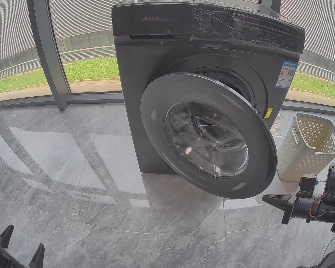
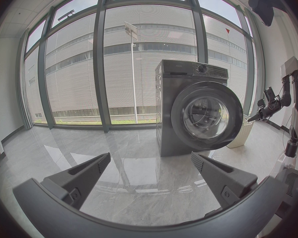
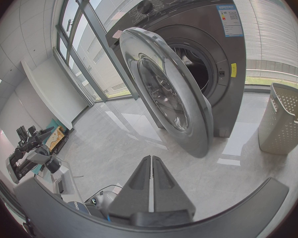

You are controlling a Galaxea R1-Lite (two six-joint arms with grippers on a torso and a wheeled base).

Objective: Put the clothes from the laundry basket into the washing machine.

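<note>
Grey door (image 1: 208,136) across drum (image 1: 232,82) (interior unclear)

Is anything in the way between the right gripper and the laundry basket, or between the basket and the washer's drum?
Nothing visible stands between the right gripper and the laundry basket, just bare floor. The washing machine door hangs partly open across the drum opening, but its free edge faces the basket, so that side looks clear.
</note>
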